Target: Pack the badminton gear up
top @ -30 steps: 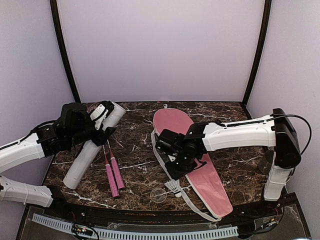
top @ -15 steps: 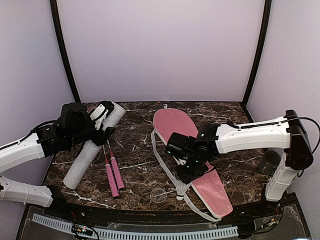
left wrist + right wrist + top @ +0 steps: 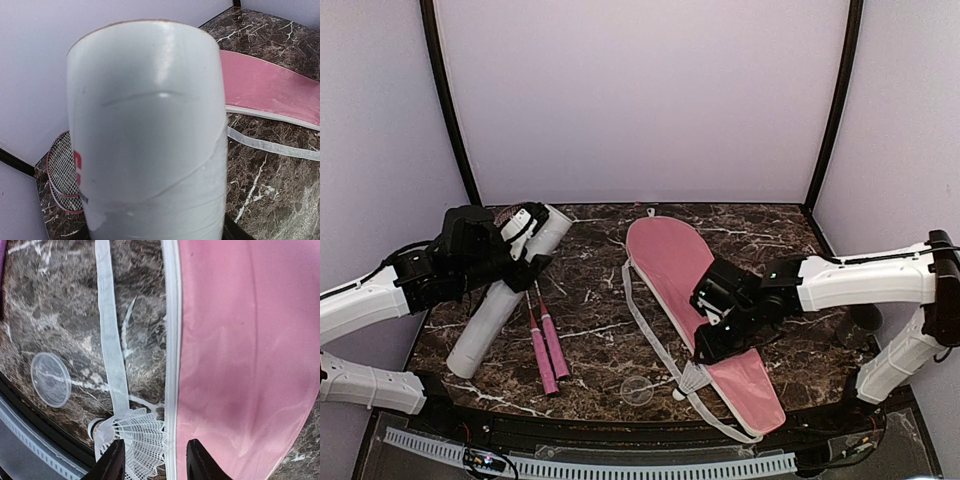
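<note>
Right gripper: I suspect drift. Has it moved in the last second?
Yes. The right gripper moved rightward, away from the clear lid, further over the pink bag.

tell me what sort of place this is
Most likely a robot lab test cell, not a home or gym: plain lavender walls between black posts, a marble-patterned tabletop, a left arm and right arm mounted at its near edge, with a pink bag and white tube as props.
</note>
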Controlling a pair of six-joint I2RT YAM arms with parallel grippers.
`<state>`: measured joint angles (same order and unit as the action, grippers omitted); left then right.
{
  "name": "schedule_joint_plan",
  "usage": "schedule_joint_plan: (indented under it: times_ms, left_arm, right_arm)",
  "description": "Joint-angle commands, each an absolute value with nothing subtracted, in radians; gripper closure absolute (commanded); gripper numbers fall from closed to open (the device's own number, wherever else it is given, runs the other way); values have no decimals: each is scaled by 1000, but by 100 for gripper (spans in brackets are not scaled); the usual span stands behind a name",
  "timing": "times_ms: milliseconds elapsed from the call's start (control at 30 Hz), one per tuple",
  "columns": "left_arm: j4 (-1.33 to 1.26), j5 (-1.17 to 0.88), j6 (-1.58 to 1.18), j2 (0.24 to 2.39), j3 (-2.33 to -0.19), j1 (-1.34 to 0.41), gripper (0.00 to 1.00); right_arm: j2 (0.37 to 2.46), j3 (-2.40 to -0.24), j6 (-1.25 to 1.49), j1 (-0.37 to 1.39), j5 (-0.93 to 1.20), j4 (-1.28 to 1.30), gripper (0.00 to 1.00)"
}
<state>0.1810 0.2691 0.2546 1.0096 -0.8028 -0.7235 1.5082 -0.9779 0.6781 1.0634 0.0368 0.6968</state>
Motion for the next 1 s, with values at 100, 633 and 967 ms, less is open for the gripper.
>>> schedule_joint_plan:
  times_ms: [100, 633, 967]
  left_arm:
    - [171, 270, 261, 1011, -819, -720, 41]
    - [173, 256, 264, 1016, -817, -720, 40]
    - [173, 253, 265, 1012, -818, -720, 40]
  right_arm:
    - [1371, -871, 703, 988, 149, 480, 52]
    - [1464, -841, 524, 988, 289, 228, 36]
    - [1577, -954, 399, 988, 368, 170, 30]
